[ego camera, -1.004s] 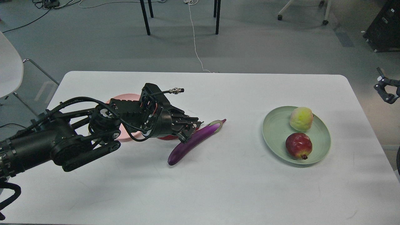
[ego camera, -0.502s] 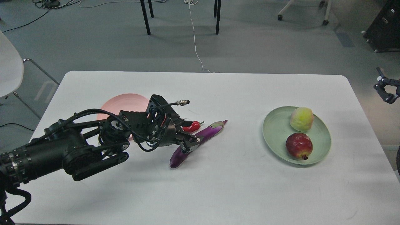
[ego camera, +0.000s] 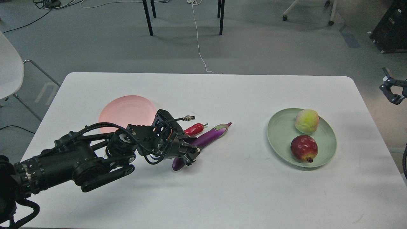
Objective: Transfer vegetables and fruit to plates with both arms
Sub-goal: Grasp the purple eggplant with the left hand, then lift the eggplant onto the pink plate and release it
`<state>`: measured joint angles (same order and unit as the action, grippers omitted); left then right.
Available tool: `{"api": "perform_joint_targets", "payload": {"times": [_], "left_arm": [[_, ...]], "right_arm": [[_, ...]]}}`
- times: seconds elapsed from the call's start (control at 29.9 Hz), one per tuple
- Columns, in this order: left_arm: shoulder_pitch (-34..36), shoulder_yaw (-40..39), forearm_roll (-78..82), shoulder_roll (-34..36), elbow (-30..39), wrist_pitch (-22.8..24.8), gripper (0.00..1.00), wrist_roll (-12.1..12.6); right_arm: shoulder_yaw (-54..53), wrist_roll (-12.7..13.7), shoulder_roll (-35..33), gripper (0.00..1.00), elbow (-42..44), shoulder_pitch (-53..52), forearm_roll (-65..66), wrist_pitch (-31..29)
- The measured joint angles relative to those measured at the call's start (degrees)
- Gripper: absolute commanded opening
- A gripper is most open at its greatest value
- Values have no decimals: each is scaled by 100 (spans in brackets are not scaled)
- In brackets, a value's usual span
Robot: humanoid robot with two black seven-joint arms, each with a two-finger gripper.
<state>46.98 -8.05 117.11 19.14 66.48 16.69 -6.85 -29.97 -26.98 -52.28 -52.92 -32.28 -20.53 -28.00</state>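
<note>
Eggplant (ego camera: 206,139) mid-table under left hand (ego camera: 190,152), open tabletop (ego camera: 222,190) nearer

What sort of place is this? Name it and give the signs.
Probably a lab or office workroom, not a kitchen: a plain white table stands on grey carpet, loose cables trail over the floor, and wheeled chair legs show behind.

The black left gripper (ego camera: 190,153) hides the long purple eggplant's (ego camera: 210,136) lower middle. The right gripper (ego camera: 391,90) is cut by the right edge.
</note>
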Motion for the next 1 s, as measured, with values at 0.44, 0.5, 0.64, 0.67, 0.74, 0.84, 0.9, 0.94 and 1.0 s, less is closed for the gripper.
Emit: {"api": "perform_joint_targets", "payload": {"times": [0.44,0.5,0.64,0.67,0.74,0.84,0.9,0.94,1.0], "left_arm": [[171,-1023,-791,1354,1335,35,13,-57],[180,-1045,-983,1785,1322,31,14,-68],[121,-1013,-1083,2172,823,-3,15,-205],[93,-1005,-1076,2188,621,-23,15,-253],[29,-984,-1053,2171,205,-67,18,-313],[-51,-943,-1042,2058,-332,-271,25,-343],[-67,-841,-1042,1902,-664,-389,32,-346],[-71,-750,-1042,1816,-853,-426,40,-347],[-72,-582,-1054,1685,-1150,-478,54,-350]], "right_arm": [[-34,0,-163,98,15,-16,-1,0],[-35,0,-183,98,21,-16,-1,0],[-36,0,-192,98,30,-15,-1,0],[-42,0,-192,98,29,-15,-1,0],[-49,0,-182,98,14,-16,0,0],[-52,1,-165,98,-12,-31,9,0],[-54,5,-163,98,-16,-41,12,0],[-54,6,-163,98,-15,-43,16,0],[-54,8,-173,98,-17,-53,21,0]]}}
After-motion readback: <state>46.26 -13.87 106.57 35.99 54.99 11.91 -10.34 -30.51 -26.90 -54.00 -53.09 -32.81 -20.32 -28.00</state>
